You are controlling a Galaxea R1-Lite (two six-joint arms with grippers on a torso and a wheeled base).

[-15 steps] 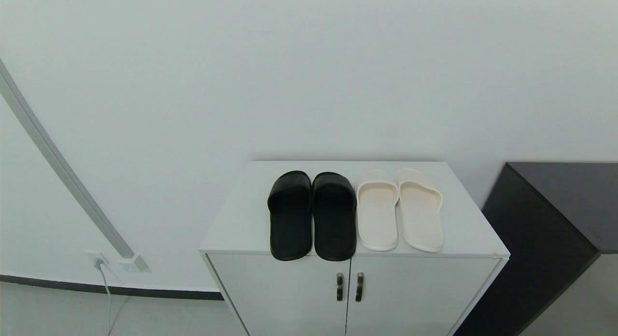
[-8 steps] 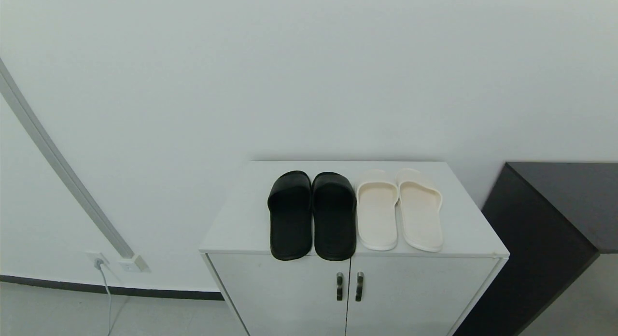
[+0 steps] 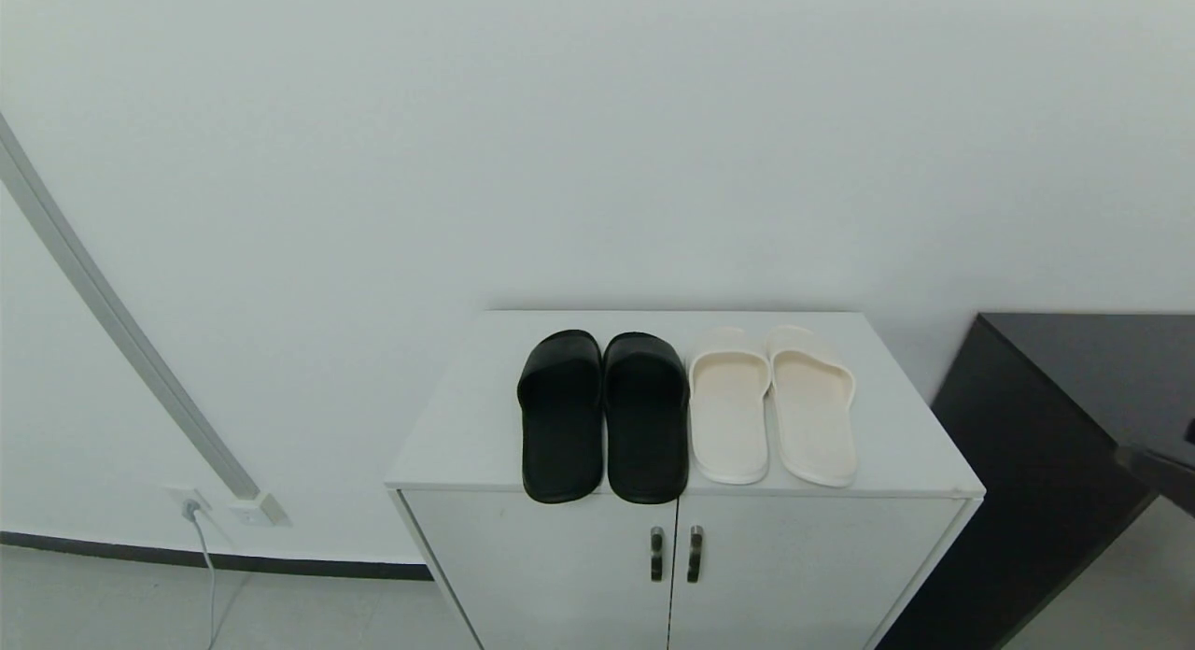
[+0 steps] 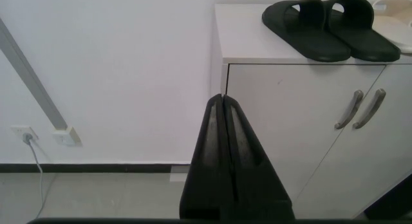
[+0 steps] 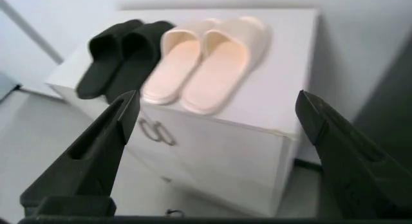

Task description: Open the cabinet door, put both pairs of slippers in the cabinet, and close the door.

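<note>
Head view tells you nothing of the task is done yet: the cabinet (image 3: 467, 426) is shut, and the black slippers (image 3: 602, 416) and the cream slippers (image 3: 773, 407) lie on its top, the black pair just beside the cream one, at its 9 o'clock. Opening by the handles (image 3: 674, 554) at 6 o'clock, loading and closing are all left. Your left gripper (image 4: 223, 121) has its fingers pressed together; your right gripper (image 5: 219, 102) has them spread wide. Behind stands a white wall (image 3: 597, 146), with a dark block (image 3: 1055, 416) at 3 o'clock and a wall socket (image 3: 191, 505) at 8 o'clock.
</note>
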